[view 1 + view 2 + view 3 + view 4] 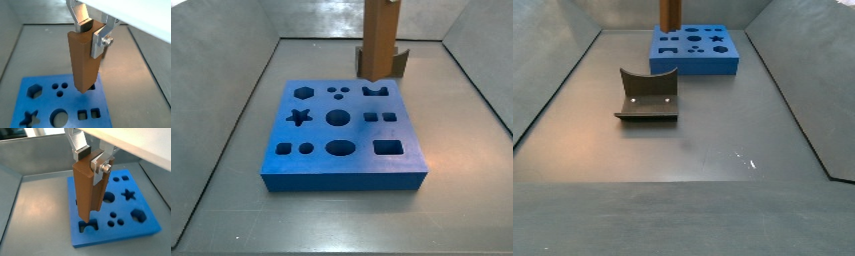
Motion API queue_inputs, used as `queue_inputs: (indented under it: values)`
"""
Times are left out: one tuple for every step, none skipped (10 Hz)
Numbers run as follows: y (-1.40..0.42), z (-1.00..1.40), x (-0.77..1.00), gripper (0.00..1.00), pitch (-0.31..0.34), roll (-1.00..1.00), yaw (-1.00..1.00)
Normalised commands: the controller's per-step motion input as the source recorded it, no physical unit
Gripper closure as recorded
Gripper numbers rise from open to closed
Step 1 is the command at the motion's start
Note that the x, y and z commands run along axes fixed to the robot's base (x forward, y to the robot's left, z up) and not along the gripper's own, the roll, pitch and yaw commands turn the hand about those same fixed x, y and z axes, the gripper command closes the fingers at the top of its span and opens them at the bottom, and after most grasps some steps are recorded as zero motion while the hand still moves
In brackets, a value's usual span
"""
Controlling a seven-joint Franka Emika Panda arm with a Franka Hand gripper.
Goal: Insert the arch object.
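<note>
So we've got the claw [93, 159] clamped on the arch object [89, 190], hanging upright just above the arch-shaped hole [376, 90] at the blue board [342, 163] edge, and any small twist could jam it on the rim.

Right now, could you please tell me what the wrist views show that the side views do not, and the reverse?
Only the wrist views show the gripper: its fingers clamp the top of the orange-brown bar. Only the side views show the fixture, standing on the floor apart from the blue board; the gripper is out of frame in both side views. All views share the bar held upright over the board and its shaped holes.
</note>
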Motion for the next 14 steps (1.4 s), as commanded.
queue_inputs:
  values:
    - [0.12,-0.22,0.27,1.0,-0.003,0.06,-0.89]
    - [0.1,-0.23,0.2,1.0,-0.007,0.06,-0.93]
    - [0.04,-0.23,0.09,1.0,-0.009,0.06,-0.99]
    - [0.0,-0.24,0.0,1.0,0.0,0.08,-1.0]
    - [0.0,-0.25,0.0,1.0,0.0,0.09,-1.0]
    - [0.0,-0.23,-0.01,1.0,0.0,0.09,-1.0]
    - [0.0,-0.22,-0.01,1.0,0.0,0.08,-1.0]
    - [0.0,-0.22,0.0,1.0,0.0,0.08,-1.0]
    - [0.0,-0.16,0.07,1.0,0.0,0.08,-0.87]
    - [0.0,-0.13,0.19,1.0,0.031,0.1,-0.65]
    - [0.0,-0.1,0.0,1.0,0.0,0.04,-0.09]
    - [0.03,-0.06,0.0,1.0,0.036,0.01,-0.02]
    - [0.0,-0.2,0.01,1.0,0.0,0.02,0.0]
    - [0.01,-0.27,0.0,1.0,0.0,0.09,0.15]
